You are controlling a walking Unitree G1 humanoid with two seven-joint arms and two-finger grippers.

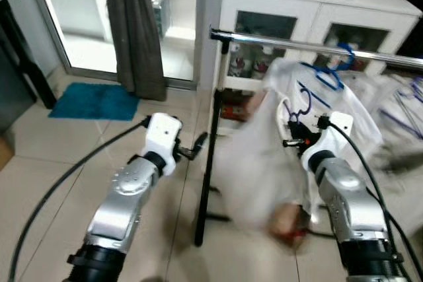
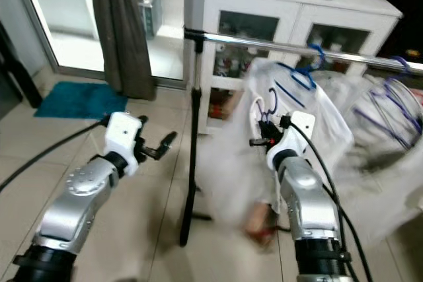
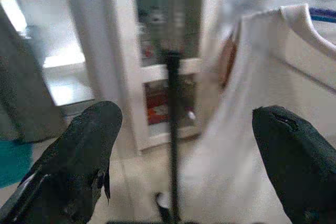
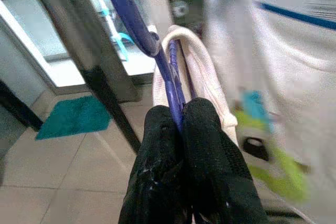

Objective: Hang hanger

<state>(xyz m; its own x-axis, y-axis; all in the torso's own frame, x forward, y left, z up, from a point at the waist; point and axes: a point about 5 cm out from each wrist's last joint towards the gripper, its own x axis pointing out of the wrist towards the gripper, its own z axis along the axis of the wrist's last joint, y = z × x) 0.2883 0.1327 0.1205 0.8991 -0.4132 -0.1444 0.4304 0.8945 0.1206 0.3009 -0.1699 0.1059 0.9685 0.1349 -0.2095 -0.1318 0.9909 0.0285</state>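
Right gripper: jaws clenched on the purple hanger, wire pinched between the two black fingers. A white garment is draped on that hanger, its collar sitting just above the fingertips. In the head views the right gripper is held up in front of the rack, below the rail, with the purple hanger rising from it at 12 o'clock; its hook is under the rail, and whether it touches cannot be told through the blur.

Left gripper: jaws released, fingers spread wide with nothing between them. It points at the rack's black upright post. In the head views the left gripper sits just beside the post, at 9 o'clock of it, not touching.

Outward: a blue hanger hooked on the rail at 1 o'clock of the right gripper, carrying a white shirt. More hangers and pale garments at the rail's far end, at 3 o'clock, blurred. White cabinet with glass doors behind the rack. Grey curtain and teal mat at 10 o'clock of the left arm, on a tiled floor.
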